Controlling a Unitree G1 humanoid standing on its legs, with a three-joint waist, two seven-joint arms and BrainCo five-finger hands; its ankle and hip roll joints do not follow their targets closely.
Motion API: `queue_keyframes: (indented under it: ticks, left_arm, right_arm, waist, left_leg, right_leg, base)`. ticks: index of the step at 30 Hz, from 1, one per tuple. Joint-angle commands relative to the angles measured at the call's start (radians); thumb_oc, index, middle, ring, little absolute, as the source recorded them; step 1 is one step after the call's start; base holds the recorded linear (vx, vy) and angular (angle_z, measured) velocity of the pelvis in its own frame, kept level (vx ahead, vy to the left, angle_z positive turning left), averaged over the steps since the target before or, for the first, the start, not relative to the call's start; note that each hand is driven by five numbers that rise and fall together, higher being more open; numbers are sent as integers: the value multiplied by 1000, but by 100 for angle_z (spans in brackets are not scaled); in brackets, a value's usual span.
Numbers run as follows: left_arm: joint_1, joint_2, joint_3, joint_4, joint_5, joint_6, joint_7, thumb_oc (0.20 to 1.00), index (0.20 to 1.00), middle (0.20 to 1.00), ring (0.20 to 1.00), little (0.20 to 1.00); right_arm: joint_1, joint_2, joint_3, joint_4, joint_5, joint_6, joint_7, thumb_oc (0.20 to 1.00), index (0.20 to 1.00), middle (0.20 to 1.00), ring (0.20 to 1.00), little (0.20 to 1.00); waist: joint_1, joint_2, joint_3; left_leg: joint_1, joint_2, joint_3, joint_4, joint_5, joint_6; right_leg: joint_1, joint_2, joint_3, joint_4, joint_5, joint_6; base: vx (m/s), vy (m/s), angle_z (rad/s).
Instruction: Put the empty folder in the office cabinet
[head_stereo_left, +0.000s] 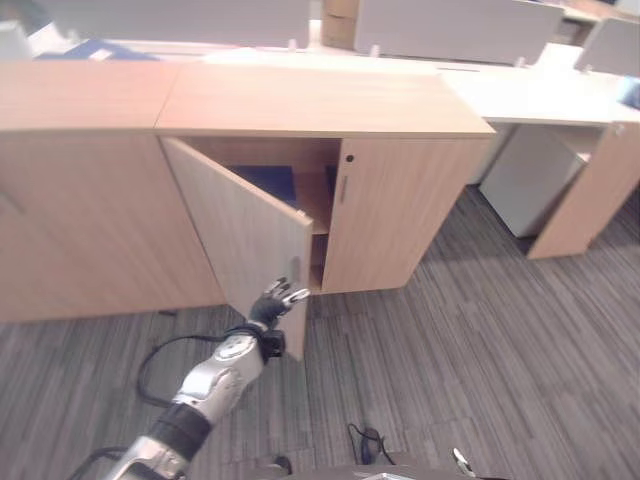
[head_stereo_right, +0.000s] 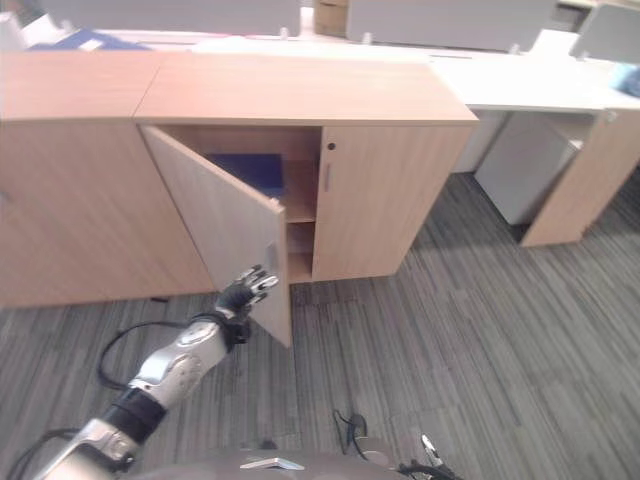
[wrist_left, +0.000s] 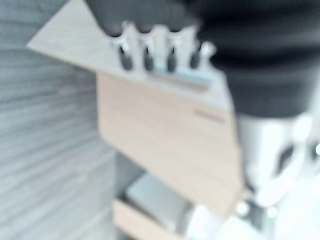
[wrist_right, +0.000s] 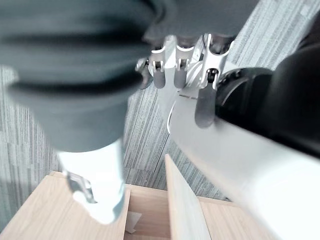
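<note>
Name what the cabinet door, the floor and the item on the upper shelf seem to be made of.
Cabinet door: likely laminated board, matte pale wood grain, thin flat panel.
Floor: apparently carpet, grey with streaked stripes, no shine.
Dark blue item on the upper shelf: flat; material unclear.

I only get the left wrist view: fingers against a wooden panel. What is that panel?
Observer: The light wooden left door of a low office cabinet, standing open. The left hand is at its free edge, fingers straight.
Operator: Anything inside?
Observer: A dark blue folder sits on the upper shelf.
Operator: And the other hand?
Observer: The right hand hangs over the grey striped carpet, fingers relaxed, holding nothing.
</note>
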Motion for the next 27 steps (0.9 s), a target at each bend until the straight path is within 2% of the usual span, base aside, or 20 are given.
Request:
queue_keyframes:
  ticks: [1,2,7,12,15,17,18,20,23,25,27]
  left_arm:
    - [-43,1,9,-27,25,-165,56,1000,1000,1000,1000,1000]
    - [-33,-4,-2,-25,54,-175,63,1000,1000,1000,1000,1000]
    - [9,-17,-34,44,33,-133,110,1000,1000,1000,1000,1000]
    - [58,-19,-4,159,-7,-97,184,1000,1000,1000,1000,1000]
    - [113,-30,56,397,-5,-96,226,1000,1000,1000,1000,1000]
    - [131,-46,93,513,11,-106,208,1000,1000,1000,1000,1000]
    - [140,-71,154,660,36,-105,173,1000,1000,1000,1000,1000]
    - [142,-93,202,791,42,-124,132,1000,1000,1000,1000,1000]
    - [144,-116,274,979,66,-107,99,1000,1000,1000,1000,1000]
    - [161,-131,300,1104,122,-72,98,1000,1000,1000,1000,1000]
    - [169,-132,310,1144,122,-42,103,1000,1000,1000,1000,1000]
  right_arm:
    - [-31,96,87,-7,56,49,24,1000,1000,1000,1000,1000]
    - [-39,100,92,-3,62,49,17,1000,1000,1000,1000,1000]
    - [-52,112,108,-2,64,26,11,1000,1000,1000,1000,1000]
    - [-63,108,100,-16,87,17,1,1000,1000,1000,1000,1000]
    - [-77,112,83,-9,73,22,-12,1000,1000,1000,1000,1000]
    - [-84,117,77,4,66,21,-19,1000,1000,1000,1000,1000]
    - [-91,119,67,30,53,20,-25,1000,1000,1000,1000,1000]
    - [-99,122,54,59,36,16,-28,1000,1000,1000,1000,1000]
    - [-115,127,30,126,-16,8,-21,1000,1000,1000,1000,1000]
    - [-132,142,23,166,-85,4,3,1000,1000,1000,1000,1000]
    - [-141,151,30,175,-134,-18,7,1000,1000,1000,1000,1000]
  waist:
    - [-6,5,-15]
    - [-1,0,-17]
    - [8,-2,-11]
    - [18,0,-14]
    - [30,3,-16]
    - [34,3,-18]
    - [37,5,-20]
    - [40,5,-24]
    - [42,6,-31]
    - [47,10,-37]
    - [51,12,-40]
  left_leg:
    - [19,-9,-9,-110,-5,25]
    - [16,-8,-12,-110,-3,24]
    - [17,-6,-17,-110,-1,24]
    - [18,-8,-24,-110,-1,23]
    - [19,-8,-30,-110,3,22]
    - [19,-8,-32,-110,4,21]
    - [18,-7,-33,-110,6,20]
    - [18,-7,-35,-110,7,19]
    - [19,-5,-37,-110,7,17]
    - [18,-4,-44,-110,8,14]
    - [18,-5,-49,-110,8,13]
  right_leg:
    - [40,27,-16,-49,35,-18]
    - [40,29,-16,-51,36,-19]
    - [37,29,-22,-43,36,-21]
    - [44,29,-27,-49,34,-21]
    - [47,30,-32,-47,30,-25]
    - [49,30,-33,-48,29,-25]
    - [52,30,-36,-50,27,-26]
    - [55,30,-37,-52,25,-26]
    - [61,31,-39,-56,21,-28]
    - [68,30,-45,-60,15,-31]
    - [70,30,-47,-62,12,-33]
  base:
    - [-2,-41,-7]
    - [-8,-44,10]
    - [-10,-25,15]
    - [0,0,0]
    - [0,0,0]
    - [0,0,0]
    - [0,0,0]
    - [4,4,6]
    - [4,2,2]
    - [0,0,0]
    - [6,11,2]
